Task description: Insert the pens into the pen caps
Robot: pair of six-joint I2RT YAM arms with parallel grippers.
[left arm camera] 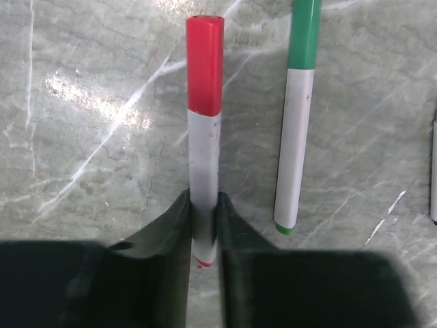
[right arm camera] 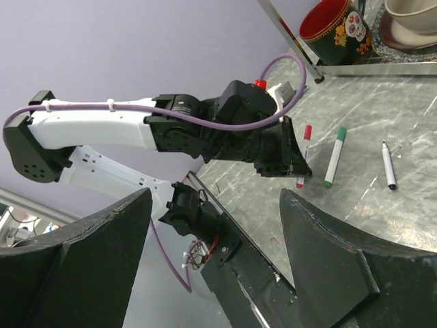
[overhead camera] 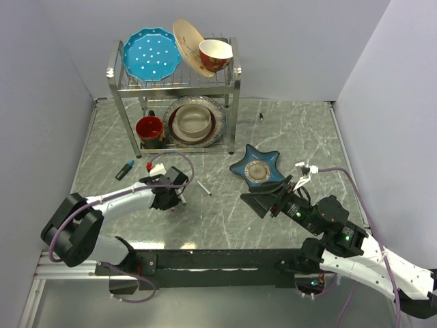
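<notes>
My left gripper (left arm camera: 203, 201) is shut on the near end of a white red pen (left arm camera: 203, 157) lying on the table, with a red cap (left arm camera: 205, 65) on its far end. Just to its right lies a green pen (left arm camera: 295, 150) with a green cap (left arm camera: 305, 31). A black-tipped pen (right arm camera: 387, 165) lies further right, apart from both. A short dark marker with a blue end (overhead camera: 125, 169) rests behind the left arm. My right gripper (right arm camera: 217, 198) hangs open and empty above the table, facing the left arm (right arm camera: 232, 123).
A blue star-shaped dish (overhead camera: 258, 167) sits just behind the right gripper (overhead camera: 254, 201). At the back stands a metal dish rack (overhead camera: 235, 89) with plates, bowls and a red mug (overhead camera: 149, 128). A small dark object (overhead camera: 261, 116) lies near the back wall.
</notes>
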